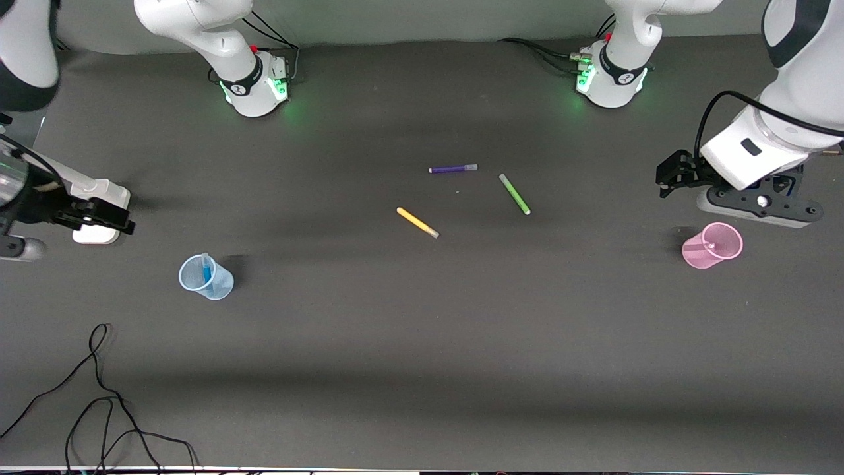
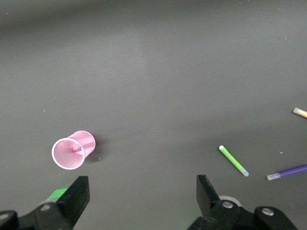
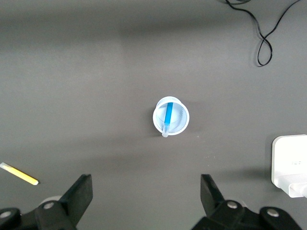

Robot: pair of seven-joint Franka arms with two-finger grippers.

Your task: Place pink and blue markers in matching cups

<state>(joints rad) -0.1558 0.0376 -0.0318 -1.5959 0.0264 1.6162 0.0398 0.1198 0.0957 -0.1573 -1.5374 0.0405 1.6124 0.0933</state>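
The pale blue cup (image 1: 221,285) stands upright toward the right arm's end of the table. The blue marker (image 1: 208,269) leans inside it, cap up, seen from above as the blue marker (image 3: 168,116) in the blue cup (image 3: 184,117). The pink cup (image 1: 697,254) stands toward the left arm's end, and the pink marker (image 1: 711,247) stands in it. In the left wrist view the pink marker (image 2: 74,146) shows inside the pink cup (image 2: 87,141). My left gripper (image 2: 142,184) hangs open and empty over bare table beside the pink cup. My right gripper (image 3: 146,183) hangs open and empty over bare table beside the blue cup.
Three loose pens lie mid-table: purple (image 1: 452,169), green (image 1: 514,193) and yellow (image 1: 417,222). A white plate on a long bar sits at the right arm's end. A black cable (image 1: 99,396) loops near the table's front edge.
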